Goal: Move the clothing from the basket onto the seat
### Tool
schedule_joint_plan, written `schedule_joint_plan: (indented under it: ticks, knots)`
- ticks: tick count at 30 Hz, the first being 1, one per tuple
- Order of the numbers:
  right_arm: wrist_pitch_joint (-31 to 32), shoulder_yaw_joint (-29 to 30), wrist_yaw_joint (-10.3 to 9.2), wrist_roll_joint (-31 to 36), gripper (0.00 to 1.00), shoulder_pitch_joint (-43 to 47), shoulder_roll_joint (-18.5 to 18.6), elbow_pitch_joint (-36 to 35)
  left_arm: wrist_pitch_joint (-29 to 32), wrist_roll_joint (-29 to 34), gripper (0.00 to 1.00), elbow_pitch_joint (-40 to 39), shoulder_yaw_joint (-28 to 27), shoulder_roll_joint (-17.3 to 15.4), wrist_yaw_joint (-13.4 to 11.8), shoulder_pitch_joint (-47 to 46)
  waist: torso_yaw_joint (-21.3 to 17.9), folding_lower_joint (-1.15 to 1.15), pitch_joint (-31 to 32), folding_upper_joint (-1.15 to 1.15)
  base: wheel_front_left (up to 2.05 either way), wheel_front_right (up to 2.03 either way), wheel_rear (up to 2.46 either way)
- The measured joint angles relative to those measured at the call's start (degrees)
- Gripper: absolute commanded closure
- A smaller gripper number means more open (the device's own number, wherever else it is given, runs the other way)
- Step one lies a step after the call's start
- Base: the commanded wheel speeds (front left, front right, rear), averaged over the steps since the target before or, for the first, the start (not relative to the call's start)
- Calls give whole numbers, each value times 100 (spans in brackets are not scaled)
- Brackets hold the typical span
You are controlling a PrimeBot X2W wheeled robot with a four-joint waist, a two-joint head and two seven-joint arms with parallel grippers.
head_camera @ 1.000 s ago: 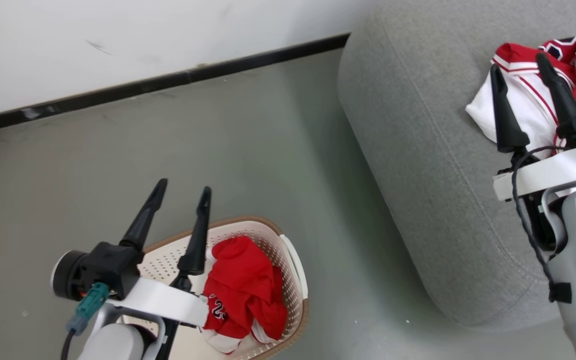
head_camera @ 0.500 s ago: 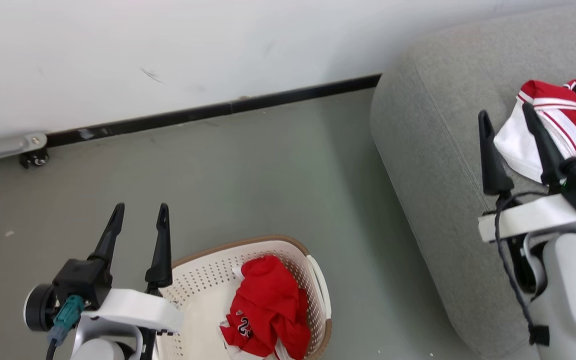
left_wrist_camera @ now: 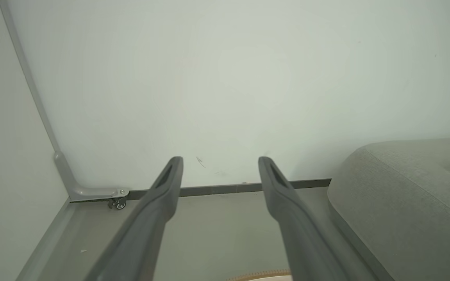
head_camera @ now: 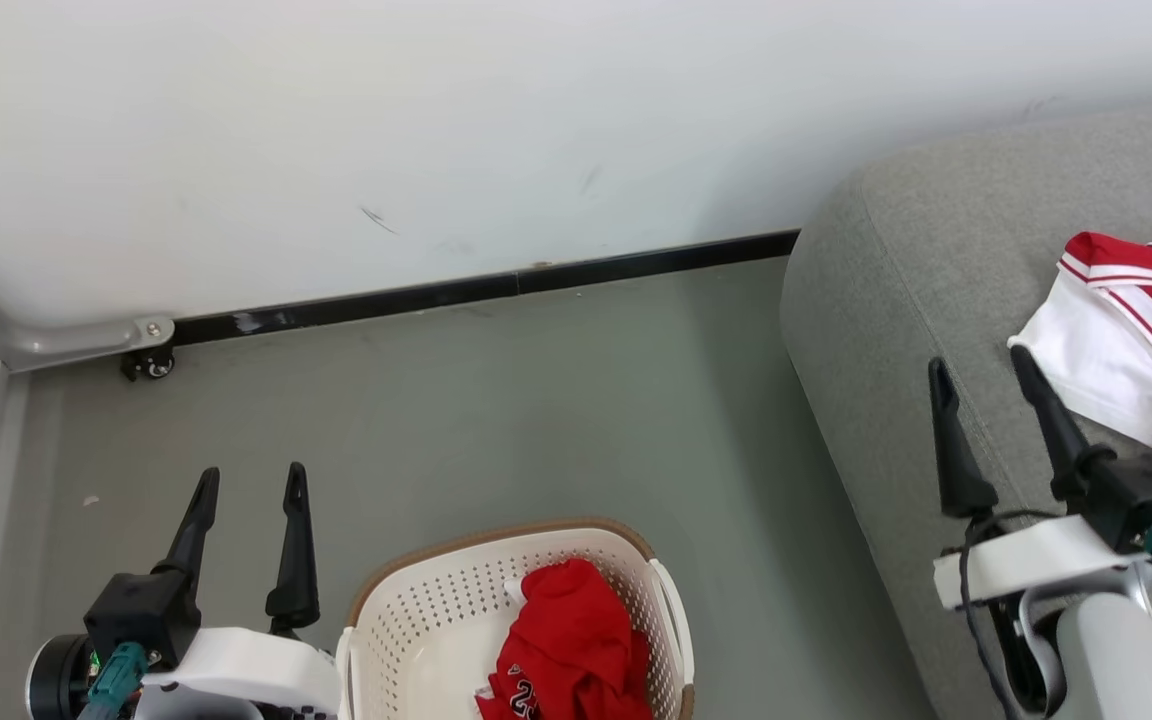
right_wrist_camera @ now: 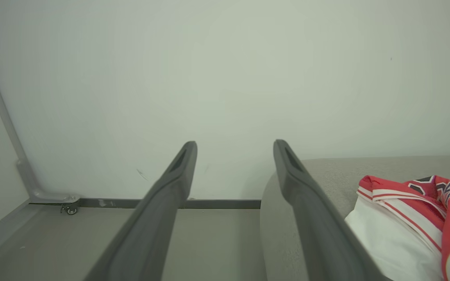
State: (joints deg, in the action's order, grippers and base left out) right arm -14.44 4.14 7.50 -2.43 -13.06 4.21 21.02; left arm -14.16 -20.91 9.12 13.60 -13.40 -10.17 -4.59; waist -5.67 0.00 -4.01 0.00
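In the head view, the left jaws stood apart and empty above the floor (head_camera: 536, 420), at 9 o'clock of the basket (head_camera: 416, 610). The right jaws, also apart and empty, hung over the seat (head_camera: 886, 300) edge. Red clothing (head_camera: 571, 650) lay in the basket at 6 o'clock. A red-and-white garment (head_camera: 1101, 365) lay on the seat at 3 o'clock.
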Motion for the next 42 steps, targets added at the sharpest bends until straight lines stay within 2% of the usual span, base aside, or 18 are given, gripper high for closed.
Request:
schedule_joint_plan:
  ticks: [19, 42]
  knots:
    - [142, -12, 0, 141, 0, 1067, -158, -420, 0, 230, 0, 29, -132, 36, -41, 450, 192, 0, 482, 0, 0, 0, 0]
    - [386, -254, 0, -318, 0, 1407, -170, -938, 0, 402, 0, 7, -213, 89, 12, 487, 186, 0, 373, 0, 0, 0, 0]
